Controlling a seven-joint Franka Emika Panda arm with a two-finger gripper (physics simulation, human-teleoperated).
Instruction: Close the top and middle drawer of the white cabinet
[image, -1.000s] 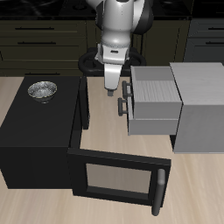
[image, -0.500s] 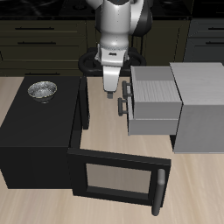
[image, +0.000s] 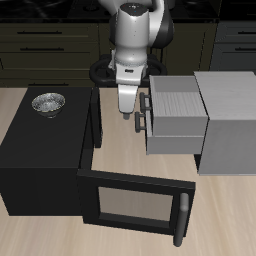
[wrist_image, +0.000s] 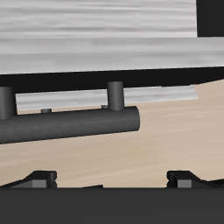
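The white cabinet (image: 228, 120) stands beside the black box. Its top drawer (image: 178, 96) and middle drawer (image: 178, 134) are both pulled out toward my gripper, and each shows a short grey bar handle. My gripper (image: 125, 108) hangs just in front of those handles, fingers pointing down and apart, with nothing between them. In the wrist view a grey bar handle (wrist_image: 70, 124) crosses close in front of a pale drawer front (wrist_image: 105, 35). My gripper (wrist_image: 114, 180) is open there, and its fingertips (wrist_image: 39, 179) are clear of the handle.
A black box (image: 40, 150) with a metal bowl (image: 47, 102) on top stands on the other side of my gripper. Its windowed door (image: 130, 205) hangs open toward the table's front edge. Dark wall cabinets (image: 50, 45) run along the back.
My gripper has dropped slightly and edged closer to the drawer handles. The drawers have not moved.
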